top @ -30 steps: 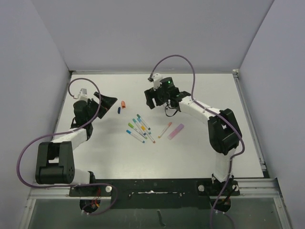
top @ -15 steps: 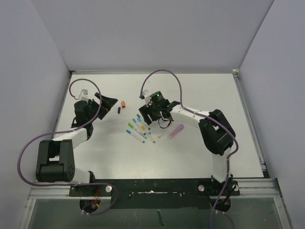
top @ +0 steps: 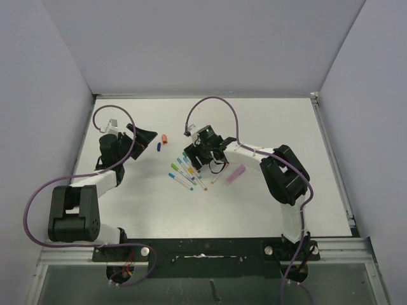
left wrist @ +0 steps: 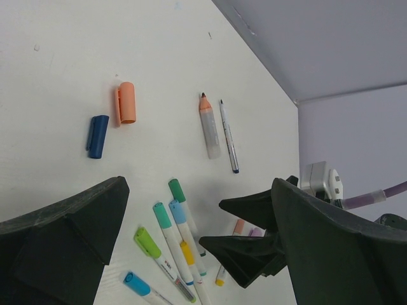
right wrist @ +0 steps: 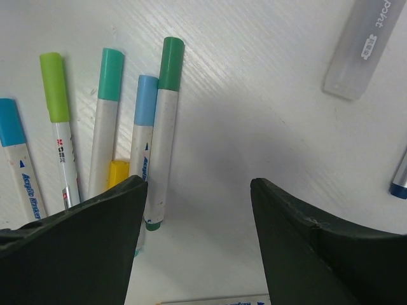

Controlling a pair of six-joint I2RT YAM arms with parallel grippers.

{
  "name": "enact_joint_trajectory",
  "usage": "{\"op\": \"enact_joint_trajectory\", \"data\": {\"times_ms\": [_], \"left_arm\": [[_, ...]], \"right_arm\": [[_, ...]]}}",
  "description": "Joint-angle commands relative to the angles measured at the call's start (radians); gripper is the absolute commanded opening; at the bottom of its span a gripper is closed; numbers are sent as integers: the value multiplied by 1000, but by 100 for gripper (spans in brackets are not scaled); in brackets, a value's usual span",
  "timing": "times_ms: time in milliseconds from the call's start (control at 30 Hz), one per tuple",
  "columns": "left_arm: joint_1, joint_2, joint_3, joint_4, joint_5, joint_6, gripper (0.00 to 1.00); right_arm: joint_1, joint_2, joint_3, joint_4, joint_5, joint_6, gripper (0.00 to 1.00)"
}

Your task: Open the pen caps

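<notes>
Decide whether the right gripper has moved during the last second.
Yes. The right gripper has come nearer and slightly left, now above the pens, which stayed put.

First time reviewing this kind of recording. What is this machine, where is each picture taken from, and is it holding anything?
These are two robot arms bolted to a white table. The overhead view looks down from above and behind them. The other two pictures come from a camera on each wrist, so the dark shapes at the bottom are that arm's own fingers. On the table lies a cluster of white pens with coloured caps, for instance a green cap and a teal cap. Farther off lie a loose orange cap, a loose dark blue cap and an uncapped orange-tipped pen. The left gripper and the right gripper are both open and hold nothing; the right one is poised at the cluster.
</notes>
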Motion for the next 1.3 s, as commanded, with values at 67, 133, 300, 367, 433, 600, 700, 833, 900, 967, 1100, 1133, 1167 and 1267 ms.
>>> {"op": "enact_joint_trajectory", "data": {"times_ms": [67, 133, 300, 367, 433, 600, 700, 833, 900, 967, 1100, 1133, 1167, 1267], "left_arm": [[4, 14, 8, 54, 24, 4, 98], [4, 15, 6, 58, 24, 2, 98], [4, 15, 5, 59, 24, 1, 98], [4, 15, 4, 60, 23, 1, 98], [4, 14, 2, 61, 24, 0, 98], [4, 14, -1, 63, 23, -2, 98], [4, 14, 0, 64, 21, -4, 98], [2, 11, 2, 50, 20, -6, 98], [2, 8, 8, 34, 19, -3, 98], [2, 3, 15, 11, 14, 2, 98], [-13, -6, 32, -33, -3, 10, 97], [-23, -4, 37, -40, -7, 9, 97], [-41, -1, 42, -46, -14, 5, 97], [-104, 27, 59, -53, -44, -12, 96]], "right_arm": [[12, 11, 15, 27, 16, -11, 67], [13, 16, 15, 27, 19, -11, 67], [18, 23, 15, 27, 23, -12, 66], [20, 26, 17, 24, 26, -14, 65], [21, 30, 15, 23, 29, -14, 65], [27, 36, 19, 18, 38, -19, 63], [30, 42, 21, 7, 41, -22, 57], [31, 49, 21, -5, 38, -24, 40], [30, 54, 19, -9, 31, -26, 32], [30, 58, 17, -12, 24, -29, 24], [28, 68, 21, -21, 19, -30, 4], [27, 65, 20, -19, 22, -28, 0], [26, 57, 18, -13, 23, -25, 0], [16, -10, -23, 64, 12, -2, 0]]}}
